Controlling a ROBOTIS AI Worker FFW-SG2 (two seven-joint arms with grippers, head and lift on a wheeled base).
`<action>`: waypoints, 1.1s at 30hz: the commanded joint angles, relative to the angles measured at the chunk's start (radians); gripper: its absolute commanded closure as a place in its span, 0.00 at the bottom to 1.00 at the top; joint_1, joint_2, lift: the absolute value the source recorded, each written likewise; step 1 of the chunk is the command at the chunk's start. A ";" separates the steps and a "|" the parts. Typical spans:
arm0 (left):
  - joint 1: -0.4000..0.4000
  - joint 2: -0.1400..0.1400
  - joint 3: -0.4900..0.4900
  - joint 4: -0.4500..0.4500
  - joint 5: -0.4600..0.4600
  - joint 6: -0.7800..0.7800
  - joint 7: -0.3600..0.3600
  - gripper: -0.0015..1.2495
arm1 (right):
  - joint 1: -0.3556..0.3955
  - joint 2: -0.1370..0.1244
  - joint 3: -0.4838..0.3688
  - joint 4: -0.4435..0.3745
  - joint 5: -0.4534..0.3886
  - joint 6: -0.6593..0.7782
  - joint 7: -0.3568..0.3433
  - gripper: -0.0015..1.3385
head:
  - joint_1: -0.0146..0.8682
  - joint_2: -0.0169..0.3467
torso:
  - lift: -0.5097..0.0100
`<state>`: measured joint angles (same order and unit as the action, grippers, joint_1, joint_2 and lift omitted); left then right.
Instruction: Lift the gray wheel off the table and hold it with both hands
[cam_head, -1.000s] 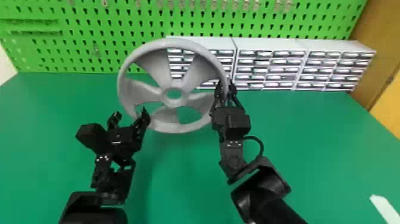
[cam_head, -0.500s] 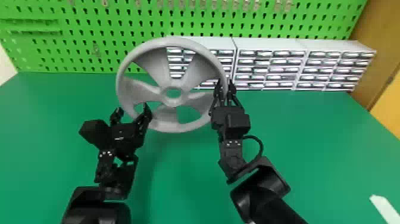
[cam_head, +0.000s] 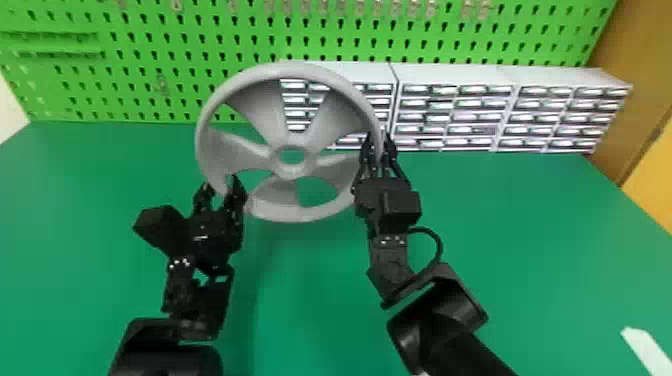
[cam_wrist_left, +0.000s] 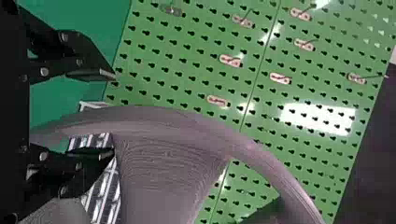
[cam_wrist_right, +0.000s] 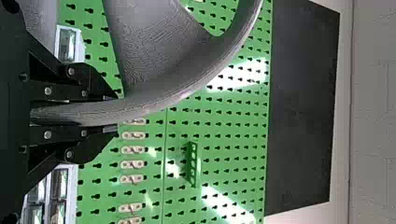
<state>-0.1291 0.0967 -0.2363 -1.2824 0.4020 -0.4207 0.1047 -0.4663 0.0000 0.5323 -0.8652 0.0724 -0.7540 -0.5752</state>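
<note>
The gray wheel (cam_head: 290, 212) is held up off the green table, facing the head camera, with its right side in my right gripper (cam_head: 381, 142). In the right wrist view the rim (cam_wrist_right: 154, 105) runs between the two fingers of my right gripper (cam_wrist_right: 114, 114), which is shut on it. At the wheel's lower left stands my left gripper (cam_head: 217, 187), its fingers apart on either side of the rim. The left wrist view has the wheel (cam_wrist_left: 187, 126) passing between the spread fingers of my left gripper (cam_wrist_left: 113, 115), nearer the one finger, with a wide gap to the other.
Behind the wheel, white drawer units (cam_head: 455, 75) line the back of the green table (cam_head: 525, 240). A green pegboard (cam_head: 150, 55) with small hooks rises behind them. A white strip (cam_head: 647, 350) lies at the table's front right.
The left gripper has moved slightly to the right, so the wheel's rim now sits between its fingers. The wheel and the right arm have barely moved.
</note>
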 joint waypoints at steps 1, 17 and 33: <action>0.006 0.000 -0.012 -0.002 0.011 0.002 0.020 0.63 | 0.000 0.001 -0.006 0.000 -0.003 0.005 0.000 0.98 | 0.82 0.09 | 0.79; 0.017 0.000 -0.064 -0.049 -0.005 0.000 0.196 0.79 | -0.002 0.001 -0.006 0.002 0.001 0.005 0.000 0.98 | 0.82 0.09 | 0.79; 0.003 0.000 -0.069 -0.051 0.003 -0.006 0.227 0.79 | 0.000 0.001 0.002 0.003 0.001 0.004 0.000 0.98 | 0.82 0.09 | 0.79</action>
<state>-0.1218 0.0966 -0.3031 -1.3326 0.4050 -0.4245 0.3265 -0.4668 0.0000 0.5324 -0.8626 0.0737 -0.7505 -0.5753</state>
